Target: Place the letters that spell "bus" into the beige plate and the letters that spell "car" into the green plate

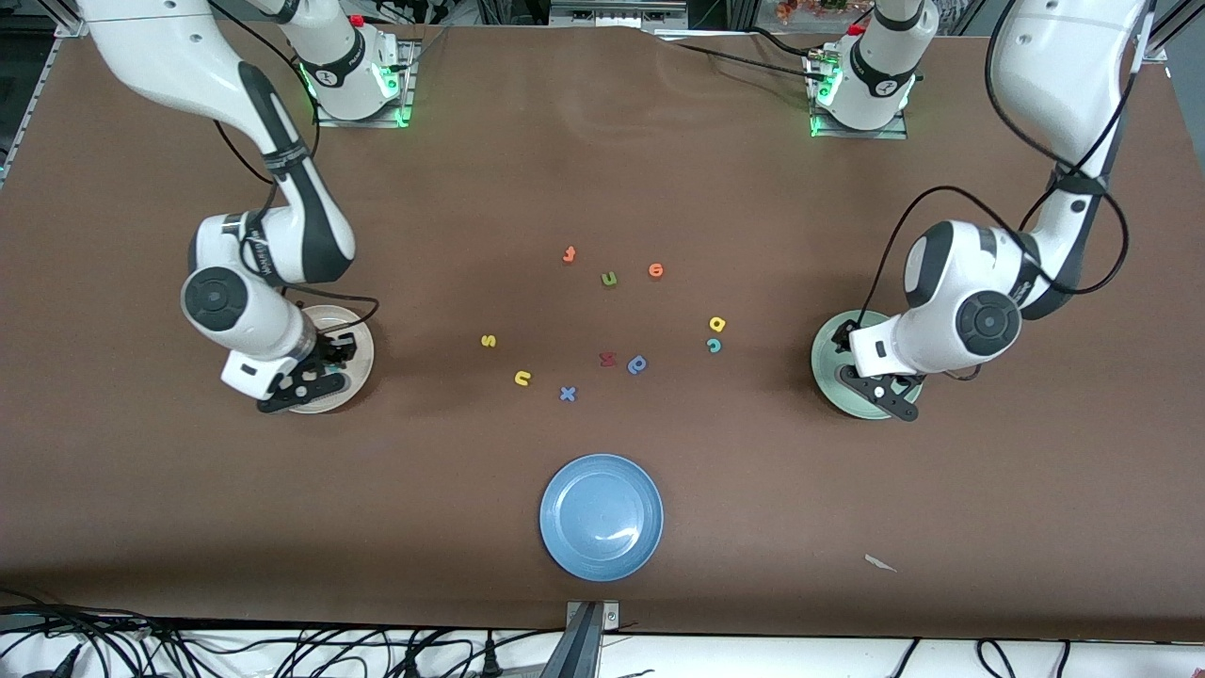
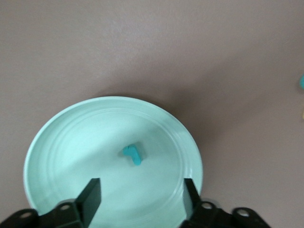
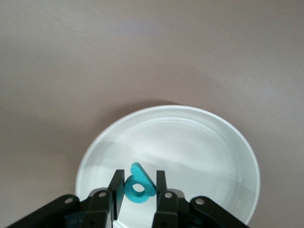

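Observation:
My right gripper [image 3: 139, 186] hangs over the beige plate [image 3: 213, 124], shut on the teal b [image 3: 140, 188], which lies flat between the pads. Over the green plate [image 2: 61, 142] my left gripper [image 2: 140, 195] is open, and the teal r [image 2: 132, 155] lies flat in the plate, clear of the fingers. On the table between the plates lie the yellow s [image 1: 488, 341], yellow u [image 1: 522, 378], yellow a [image 1: 716, 323] and teal c [image 1: 714, 345].
Other loose letters lie mid-table: an orange t [image 1: 568, 252], a green u [image 1: 609, 278], an orange o [image 1: 655, 270], a red m [image 1: 608, 359], a darker blue b [image 1: 637, 364] and a blue x [image 1: 567, 394]. A blue plate [image 1: 601, 516] sits nearer the front camera.

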Controlling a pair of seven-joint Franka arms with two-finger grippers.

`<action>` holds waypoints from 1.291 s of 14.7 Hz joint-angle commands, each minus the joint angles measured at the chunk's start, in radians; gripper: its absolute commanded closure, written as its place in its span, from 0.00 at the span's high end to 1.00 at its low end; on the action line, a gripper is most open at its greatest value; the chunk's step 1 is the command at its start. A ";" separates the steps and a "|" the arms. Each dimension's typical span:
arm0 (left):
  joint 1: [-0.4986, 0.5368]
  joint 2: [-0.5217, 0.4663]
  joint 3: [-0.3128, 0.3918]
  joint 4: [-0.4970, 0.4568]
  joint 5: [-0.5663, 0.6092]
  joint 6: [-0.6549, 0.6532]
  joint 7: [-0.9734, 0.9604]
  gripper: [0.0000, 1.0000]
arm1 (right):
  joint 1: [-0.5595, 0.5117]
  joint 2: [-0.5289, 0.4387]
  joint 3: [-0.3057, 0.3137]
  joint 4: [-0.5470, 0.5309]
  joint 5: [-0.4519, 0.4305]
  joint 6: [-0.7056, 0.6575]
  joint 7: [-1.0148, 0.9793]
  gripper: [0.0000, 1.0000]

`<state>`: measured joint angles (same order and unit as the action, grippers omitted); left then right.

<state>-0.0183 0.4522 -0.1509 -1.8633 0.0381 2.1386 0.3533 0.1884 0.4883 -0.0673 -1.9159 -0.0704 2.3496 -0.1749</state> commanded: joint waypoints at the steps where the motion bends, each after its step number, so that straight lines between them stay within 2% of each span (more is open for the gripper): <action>1: -0.025 -0.085 -0.060 -0.014 0.019 -0.089 -0.181 1.00 | -0.024 0.010 0.009 -0.008 0.027 0.019 -0.006 0.81; 2: -0.025 -0.090 -0.102 -0.014 0.019 -0.097 -0.276 1.00 | -0.033 0.010 0.009 -0.003 0.059 0.014 -0.002 1.00; 4: -0.046 -0.080 -0.160 -0.011 0.026 -0.094 -0.384 0.99 | -0.023 0.003 0.015 -0.003 0.144 0.005 0.043 1.00; 5: -0.070 -0.067 -0.162 -0.005 0.026 -0.089 -0.408 0.98 | -0.020 0.001 0.021 -0.003 0.150 0.004 0.079 1.00; 8: -0.155 -0.015 -0.162 0.016 0.026 -0.082 -0.413 0.94 | -0.007 -0.004 0.096 -0.003 0.152 0.002 0.303 1.00; 10: -0.189 0.025 -0.162 0.016 0.026 -0.021 -0.415 0.86 | 0.008 -0.004 0.127 0.001 0.149 0.004 0.412 1.00; 12: -0.198 0.071 -0.162 0.013 0.028 0.033 -0.415 0.68 | 0.075 0.001 0.126 0.002 0.150 0.019 0.530 0.99; 16: -0.207 0.126 -0.161 0.004 0.065 0.104 -0.425 0.68 | 0.170 0.026 0.124 -0.005 0.139 0.097 0.753 0.99; 19: -0.209 0.144 -0.161 0.004 0.103 0.113 -0.428 0.67 | 0.216 0.050 0.124 -0.020 0.138 0.183 0.840 0.99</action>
<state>-0.2201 0.5898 -0.3144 -1.8669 0.0876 2.2419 -0.0554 0.3787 0.5224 0.0641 -1.9220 0.0660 2.4758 0.6067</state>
